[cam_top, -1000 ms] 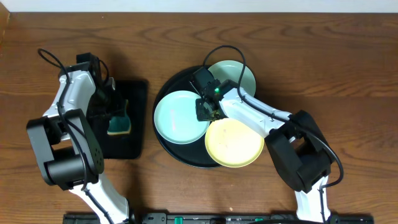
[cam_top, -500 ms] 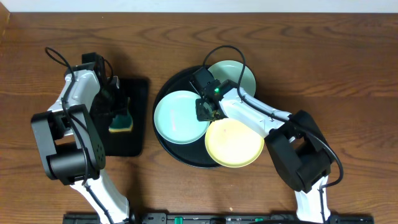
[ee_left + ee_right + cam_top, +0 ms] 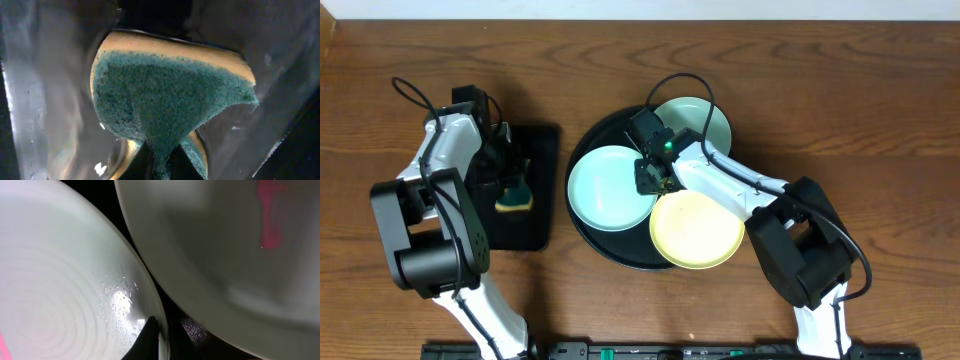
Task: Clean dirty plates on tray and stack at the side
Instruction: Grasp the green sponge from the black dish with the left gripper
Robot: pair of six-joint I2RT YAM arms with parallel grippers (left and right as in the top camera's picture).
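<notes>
On the round black tray (image 3: 610, 128) lie three plates: an aqua one (image 3: 608, 188) at the left, a mint one (image 3: 705, 125) at the back and a pale yellow one (image 3: 697, 230) in front. My right gripper (image 3: 648, 178) is shut on the aqua plate's right rim. In the right wrist view that gripper (image 3: 161, 342) pinches the wet rim of the aqua plate (image 3: 70, 285), and the mint plate (image 3: 225, 250) carries a pink smear. Over the rectangular tray, my left gripper (image 3: 506, 185) is shut on a green and yellow sponge (image 3: 515, 203). Its jaws (image 3: 161, 162) squeeze the sponge (image 3: 165, 95) thin.
The small black rectangular tray (image 3: 535, 225) lies left of the round tray on the brown wooden table (image 3: 840, 110). Both arm bases stand at the table's front edge, and cables loop above each wrist.
My left gripper has closed on the sponge after shifting slightly over the rectangular tray. The right arm and the plates have not moved.
</notes>
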